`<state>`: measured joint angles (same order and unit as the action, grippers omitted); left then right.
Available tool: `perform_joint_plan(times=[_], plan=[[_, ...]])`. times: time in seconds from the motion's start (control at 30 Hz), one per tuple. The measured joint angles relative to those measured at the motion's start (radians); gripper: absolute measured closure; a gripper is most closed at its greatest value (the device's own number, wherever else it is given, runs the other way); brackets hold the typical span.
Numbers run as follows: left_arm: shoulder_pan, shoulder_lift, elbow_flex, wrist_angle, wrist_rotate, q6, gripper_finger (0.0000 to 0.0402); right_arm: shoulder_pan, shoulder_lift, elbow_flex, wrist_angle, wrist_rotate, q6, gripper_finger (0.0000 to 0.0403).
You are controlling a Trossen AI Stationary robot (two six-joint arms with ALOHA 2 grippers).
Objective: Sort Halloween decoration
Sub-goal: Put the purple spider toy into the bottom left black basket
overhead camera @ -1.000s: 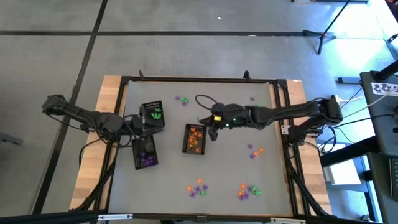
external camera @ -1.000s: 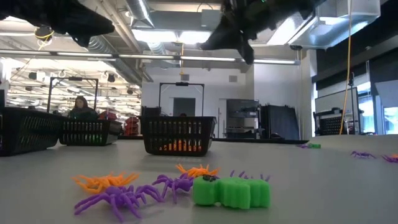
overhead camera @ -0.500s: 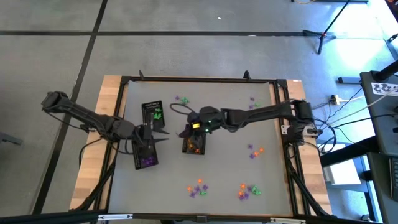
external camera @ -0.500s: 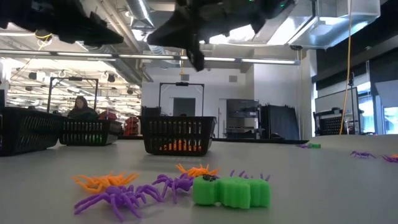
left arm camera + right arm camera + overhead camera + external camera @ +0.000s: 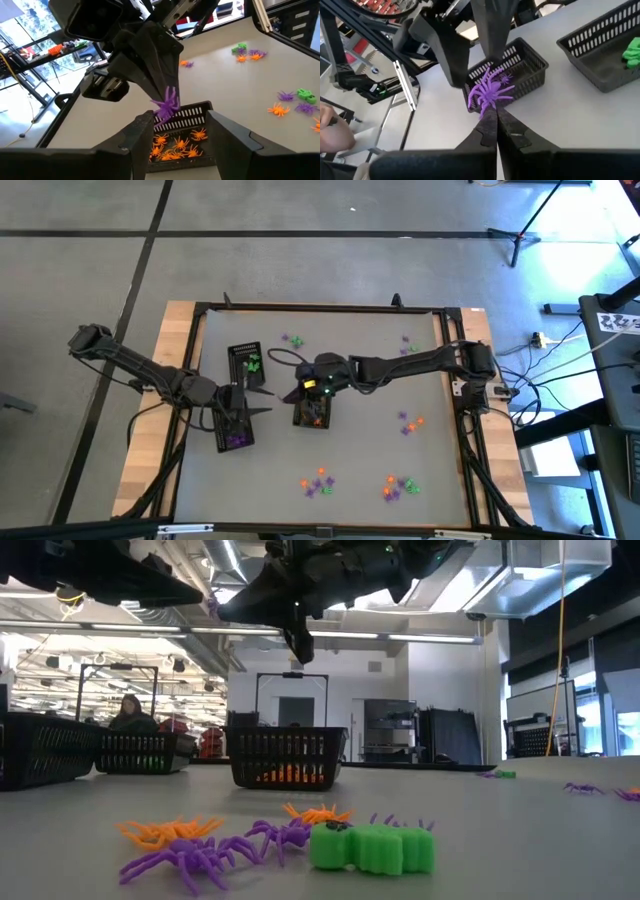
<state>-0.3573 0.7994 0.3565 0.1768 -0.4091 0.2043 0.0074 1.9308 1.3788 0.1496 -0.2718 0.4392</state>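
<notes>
The right pincer [image 5: 492, 116], fingers closed, holds a purple plastic spider [image 5: 490, 92] before the spread left pincer [image 5: 177, 130]; three black mesh trays [image 5: 238, 430] are part-filled, clusters of trinkets [image 5: 318, 482] remain unsorted on the surface [image 5: 370, 440].

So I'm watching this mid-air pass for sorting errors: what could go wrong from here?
1. The right tool pinches the purple spider only by its legs, so it may slip out.
2. The tray holding orange spiders seems to lie roughly below, so a drop could land in the wrong colour.
3. The open left tool sits close to the right one; closing off-centre could knock the spider loose or clip the other tool.
</notes>
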Motion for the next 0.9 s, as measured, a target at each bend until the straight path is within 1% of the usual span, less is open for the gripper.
perform_joint_plan(times=[0.13, 0.3, 0.37, 0.63, 0.9], plan=[[0.001, 0.000, 0.000, 0.007, 0.002, 0.000, 0.0229, 0.000, 0.003, 0.000, 0.047, 0.001, 0.000, 0.0403], [0.001, 0.000, 0.000, 0.034, 0.009, 0.000, 0.0228, 0.000, 0.037, 0.000, 0.099, -0.005, 0.007, 0.0403], [0.001, 0.000, 0.000, 0.029, 0.010, 0.000, 0.0228, 0.000, 0.039, -0.001, 0.083, -0.009, 0.019, 0.0403], [0.002, 0.000, 0.000, 0.027, 0.004, 0.000, 0.0227, 0.000, 0.051, 0.000, 0.130, -0.033, 0.020, 0.0403], [0.002, 0.000, 0.000, 0.026, -0.003, -0.006, 0.0227, 0.007, 0.051, 0.000, 0.148, -0.035, 0.020, 0.0403]])
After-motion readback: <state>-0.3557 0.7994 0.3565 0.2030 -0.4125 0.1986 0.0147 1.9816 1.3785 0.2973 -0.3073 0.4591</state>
